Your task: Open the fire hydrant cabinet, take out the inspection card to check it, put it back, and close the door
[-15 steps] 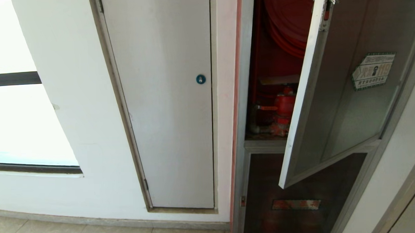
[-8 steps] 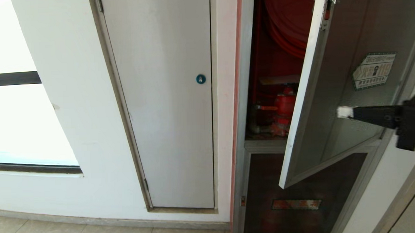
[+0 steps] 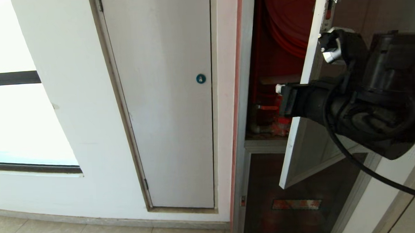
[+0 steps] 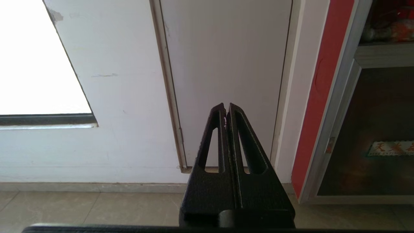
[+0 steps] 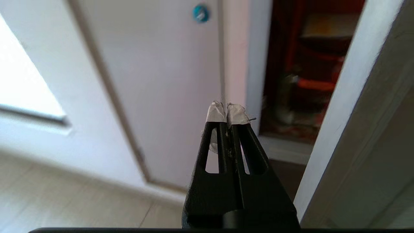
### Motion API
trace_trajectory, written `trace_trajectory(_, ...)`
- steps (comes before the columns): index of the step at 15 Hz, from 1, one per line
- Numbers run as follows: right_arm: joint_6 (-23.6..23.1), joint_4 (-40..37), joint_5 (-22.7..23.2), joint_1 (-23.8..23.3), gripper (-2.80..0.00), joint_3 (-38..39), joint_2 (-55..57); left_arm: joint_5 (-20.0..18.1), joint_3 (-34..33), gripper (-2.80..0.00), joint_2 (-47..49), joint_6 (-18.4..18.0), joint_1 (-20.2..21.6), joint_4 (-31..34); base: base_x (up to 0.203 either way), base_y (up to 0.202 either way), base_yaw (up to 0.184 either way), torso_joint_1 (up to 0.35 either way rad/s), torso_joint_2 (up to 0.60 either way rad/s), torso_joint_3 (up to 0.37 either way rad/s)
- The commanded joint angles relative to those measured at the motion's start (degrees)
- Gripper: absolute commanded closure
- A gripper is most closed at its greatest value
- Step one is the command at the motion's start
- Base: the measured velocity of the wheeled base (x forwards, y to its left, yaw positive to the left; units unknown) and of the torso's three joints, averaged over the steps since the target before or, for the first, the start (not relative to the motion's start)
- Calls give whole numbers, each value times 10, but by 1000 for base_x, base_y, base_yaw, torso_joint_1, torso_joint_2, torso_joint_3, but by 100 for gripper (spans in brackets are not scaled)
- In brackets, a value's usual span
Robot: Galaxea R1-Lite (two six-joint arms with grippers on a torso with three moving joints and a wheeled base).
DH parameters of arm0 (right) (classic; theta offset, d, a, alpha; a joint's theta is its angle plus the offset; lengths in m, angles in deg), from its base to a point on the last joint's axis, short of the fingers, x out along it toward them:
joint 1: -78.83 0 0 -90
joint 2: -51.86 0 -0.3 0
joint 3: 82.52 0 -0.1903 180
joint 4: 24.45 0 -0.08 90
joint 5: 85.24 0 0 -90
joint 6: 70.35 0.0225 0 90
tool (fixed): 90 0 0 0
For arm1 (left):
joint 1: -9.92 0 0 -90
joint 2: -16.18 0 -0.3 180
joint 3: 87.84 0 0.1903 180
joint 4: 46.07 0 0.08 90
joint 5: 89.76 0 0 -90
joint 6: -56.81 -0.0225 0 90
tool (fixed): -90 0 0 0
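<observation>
The aluminium-framed dark glass door (image 3: 300, 151) hung ajar; the right claw (image 3: 279, 89), pressed together and empty, crossed its free edge.

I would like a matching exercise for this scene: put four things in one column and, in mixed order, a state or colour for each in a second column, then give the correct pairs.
Things:
1. the door
2. white door
3. right gripper
4. hose reel

States or colours:
A. red
B. shut, with a blue round lock
C. swung open
D. shut, holding nothing, in front of the open door's edge

Pairs: 1-C, 2-B, 3-D, 4-A
</observation>
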Motion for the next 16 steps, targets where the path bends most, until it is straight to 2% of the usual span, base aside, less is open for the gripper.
trace_trajectory(1, -25, 89, -135, 22, 0, -3, 57, -1, -16, 0, 1, 0, 0, -2, 0, 0, 0, 0, 0, 0)
trace_trajectory(3, -82, 199, -213, 24, 0, -10, 89, 0, -16, 0, 1, 0, 0, -2, 0, 0, 0, 0, 0, 0)
trace_trajectory(5, -153, 336, -234, 28, 0, -23, 137, 0, -16, 0, 1, 0, 0, 0, 0, 0, 0, 0, 0, 0)
trace_trajectory(6, -176, 377, -241, 33, 0, -45, 161, 0, -16, 0, 1, 0, 0, 0, 0, 0, 0, 0, 0, 0)
trace_trajectory(12, -205, 417, -248, 34, 0, -127, 213, 0, -16, 0, 1, 0, 0, 0, 0, 0, 0, 0, 0, 0)
trace_trajectory(16, -204, 409, -266, 0, 0, -180, 247, 0, -16, 0, 0, 0, 0, -1, 0, 0, 0, 0, 0, 0)
